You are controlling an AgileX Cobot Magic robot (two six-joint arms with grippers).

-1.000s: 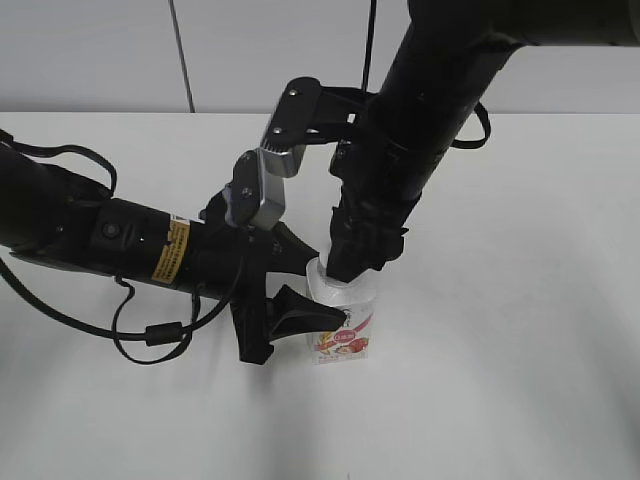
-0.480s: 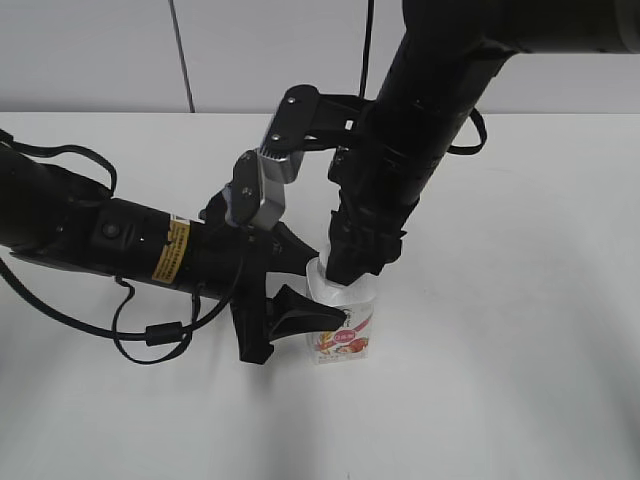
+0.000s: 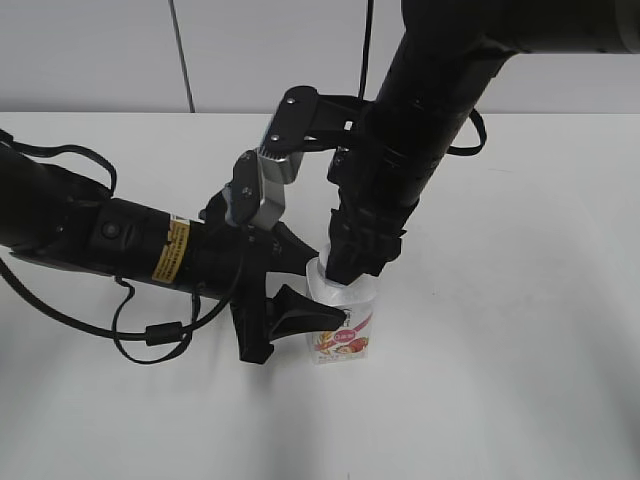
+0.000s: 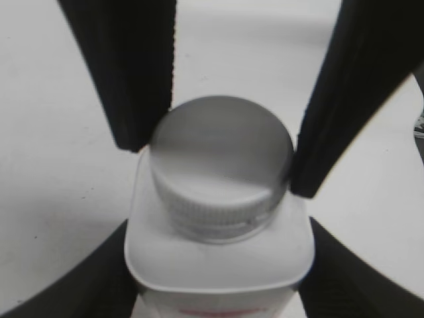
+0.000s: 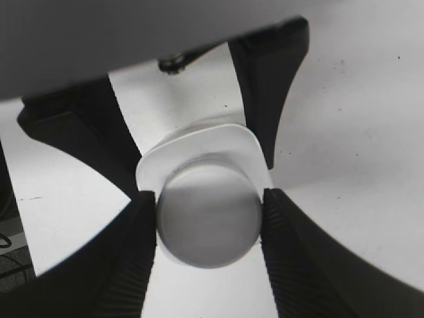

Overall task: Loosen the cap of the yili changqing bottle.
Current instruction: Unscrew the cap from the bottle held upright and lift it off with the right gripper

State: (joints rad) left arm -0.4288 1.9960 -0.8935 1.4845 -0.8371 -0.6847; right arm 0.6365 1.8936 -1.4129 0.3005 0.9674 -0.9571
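Two-arm cap loosening, moment of grasp. The right gripper (image 5: 209, 228) has narrowed over the past second; its pads now press both sides of the cap (image 5: 207, 225), so twisting can probably begin. The left gripper (image 3: 300, 290) is unchanged, pinching the body of the yili changqing bottle (image 3: 345, 335), which stands upright on the white table (image 3: 520, 330) near its middle. In the left wrist view, the cap (image 4: 222, 165) sits fully seated on the neck; the bottle's contents cannot be seen.

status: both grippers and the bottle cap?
Left gripper clamps bottle body. Right gripper fingers against cap sides. Cap on. Nothing in the way.
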